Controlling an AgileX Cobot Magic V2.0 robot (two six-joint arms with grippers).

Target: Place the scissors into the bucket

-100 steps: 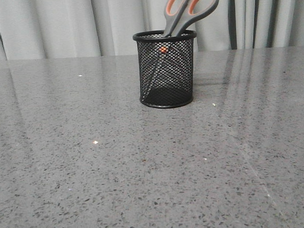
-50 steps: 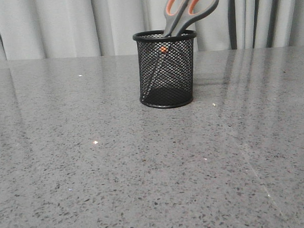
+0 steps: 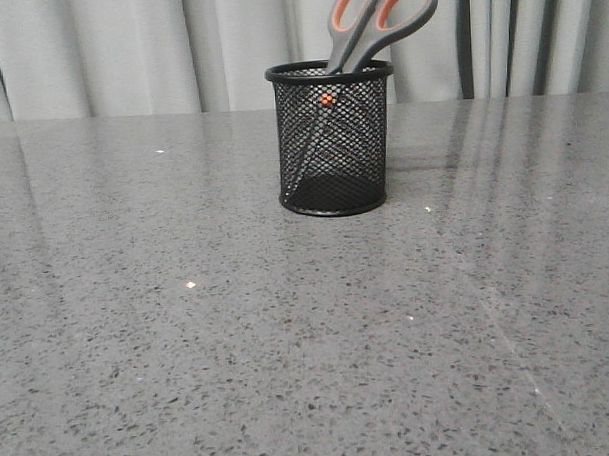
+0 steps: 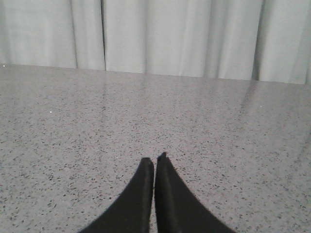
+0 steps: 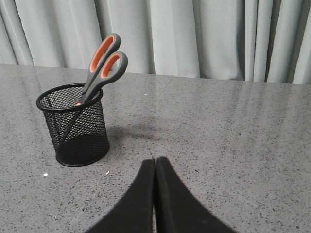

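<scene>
The black mesh bucket (image 3: 331,137) stands upright on the grey speckled table, at the middle back. Inside it the scissors (image 3: 377,20) rest blades down, leaning to the right, with the grey and orange handles sticking out above the rim. The right wrist view shows the same bucket (image 5: 75,124) and scissors (image 5: 102,63) a short way off from my right gripper (image 5: 155,160), which is shut and holds nothing. My left gripper (image 4: 154,159) is shut too, over bare table, with neither object in its view. No gripper appears in the front view.
The grey table (image 3: 188,342) ends at a back edge in front of pale curtains (image 3: 98,55). A few small white specks (image 3: 190,284) lie on the surface.
</scene>
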